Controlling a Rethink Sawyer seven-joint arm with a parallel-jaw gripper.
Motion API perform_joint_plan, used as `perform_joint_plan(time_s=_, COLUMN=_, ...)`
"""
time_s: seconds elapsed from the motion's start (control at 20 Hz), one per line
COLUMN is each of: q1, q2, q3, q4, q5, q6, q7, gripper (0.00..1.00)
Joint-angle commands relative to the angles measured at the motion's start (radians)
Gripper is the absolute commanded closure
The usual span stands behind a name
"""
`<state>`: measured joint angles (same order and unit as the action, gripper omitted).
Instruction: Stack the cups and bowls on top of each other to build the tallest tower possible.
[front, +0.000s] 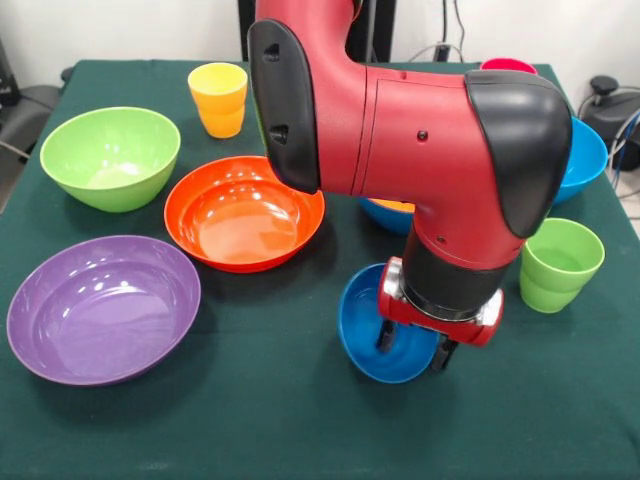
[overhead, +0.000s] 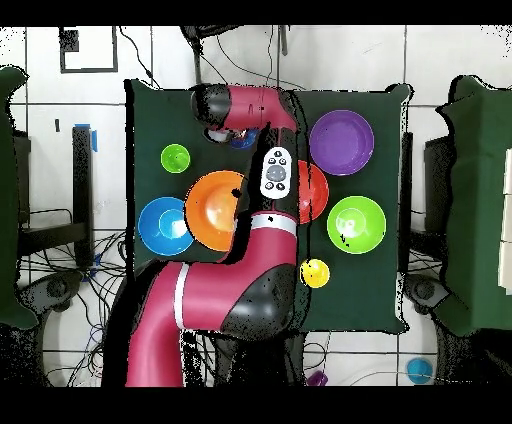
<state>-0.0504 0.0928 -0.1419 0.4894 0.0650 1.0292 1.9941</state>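
Near the tabletop's (front: 300, 420) front edge, the tool (front: 412, 345) pinches the rim of the small blue bowl (front: 365, 335), tilted up on edge. Light, stiff, slick plastic; a thin rim grip looks best but could slip.

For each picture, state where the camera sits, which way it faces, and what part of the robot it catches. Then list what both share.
Front view: across the table, facing the robot; it shows the red and black arm's elbow and wrist, with the gripper at the small glossy blue plastic bowl.
Overhead view: above the table, looking straight down; the whole arm reaches up the picture.
Shared: wide purple plastic bowl, lime green plastic bowl, yellow plastic cup, light green plastic cup.
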Motion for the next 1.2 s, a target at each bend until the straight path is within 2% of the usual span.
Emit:
perform_joint_plan(time_s=0.05, q1=0.024, q2=0.020, q3=0.079, q4=0.019, q5=-0.015, q6=0.038, q7=-0.036, gripper=0.00)
perform_joint_plan(time_s=0.75, q1=0.041, q2=-0.035, q3=0.063, q4=0.131, q5=-0.023, q6=-0.029, q7=0.004, gripper=0.00)
perform_joint_plan(time_s=1.2, q1=0.036, q2=-0.063, q3=0.067, q4=0.171, q5=-0.021, q6=-0.034, q7=-0.002, gripper=0.00)
